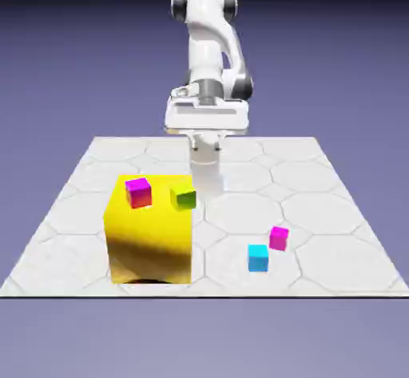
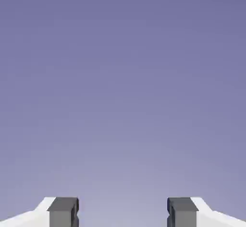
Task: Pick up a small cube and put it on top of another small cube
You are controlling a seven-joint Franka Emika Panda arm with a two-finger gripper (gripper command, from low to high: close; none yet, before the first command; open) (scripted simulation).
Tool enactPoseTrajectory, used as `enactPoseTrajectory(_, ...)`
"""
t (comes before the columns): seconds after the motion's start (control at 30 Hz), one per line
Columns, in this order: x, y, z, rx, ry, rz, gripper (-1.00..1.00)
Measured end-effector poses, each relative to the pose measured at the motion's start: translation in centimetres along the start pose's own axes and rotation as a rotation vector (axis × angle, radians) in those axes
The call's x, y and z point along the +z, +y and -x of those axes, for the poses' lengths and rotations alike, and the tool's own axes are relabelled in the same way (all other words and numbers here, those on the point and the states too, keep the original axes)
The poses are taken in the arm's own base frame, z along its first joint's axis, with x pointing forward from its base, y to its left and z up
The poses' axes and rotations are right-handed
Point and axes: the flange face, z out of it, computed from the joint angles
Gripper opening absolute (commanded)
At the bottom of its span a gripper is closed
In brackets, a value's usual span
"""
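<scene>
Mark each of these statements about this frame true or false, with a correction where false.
1. The tool is open and holds nothing. True.
2. The purple cube and green cube sit on the big yellow block. True.
3. The cyan cube is stacked on the pink cube. False: both rest on the table, side by side.
4. The hand view shows a cube between the fingertips. False: only plain backdrop shows there.
5. No small cube is stacked on another. True.
</scene>
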Motion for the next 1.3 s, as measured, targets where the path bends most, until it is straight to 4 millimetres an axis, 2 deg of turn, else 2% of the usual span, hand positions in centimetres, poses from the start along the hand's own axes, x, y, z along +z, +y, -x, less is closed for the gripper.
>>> enactPoseTrajectory(0.23, 7.8, -5.0, 7.9, -0.332, -0.304, 0.193, 0.0)
enactPoseTrajectory(0.37, 11.4, -6.8, 13.4, -0.526, -0.463, 0.3, 0.0)
enactPoseTrajectory(0.43, 12.7, -7.8, 17.0, -0.639, -0.54, 0.346, 0.0)
enactPoseTrajectory(0.53, 14.7, -8.3, 21.3, -0.782, -0.644, 0.425, 0.0)
enactPoseTrajectory(0.67, 16.7, -8.5, 27.3, -0.974, -0.772, 0.526, 0.0)
enactPoseTrajectory(0.8, 17.8, -8.2, 33.6, -1.173, -0.885, 0.62, 0.0)
enactPoseTrajectory(0.9, 21.4, -4.2, 35.6, -1.176, -0.886, 0.622, 0.0)
enactPoseTrajectory(0.93, 22.0, -3.3, 36.0, -1.177, -0.887, 0.622, -1.0)
enactPoseTrajectory(1.0, 22.0, -3.3, 36.0, -1.176, -0.888, 0.622, -1.0)
enactPoseTrajectory(1.1, 18.5, -7.6, 34.0, -1.175, -0.889, 0.622, -1.0)
enactPoseTrajectory(1.13, 18.2, -8.4, 32.4, -1.171, -0.89, 0.622, -1.0)
enactPoseTrajectory(1.17, 18.7, -8.8, 29.8, -1.163, -0.891, 0.623, -1.0)
enactPoseTrajectory(1.27, 19.9, -9.1, 21.7, -1.137, -0.894, 0.63, -1.0)
enactPoseTrajectory(1.3, 20.1, -9.1, 20.1, -1.132, -0.895, 0.632, -1.0)
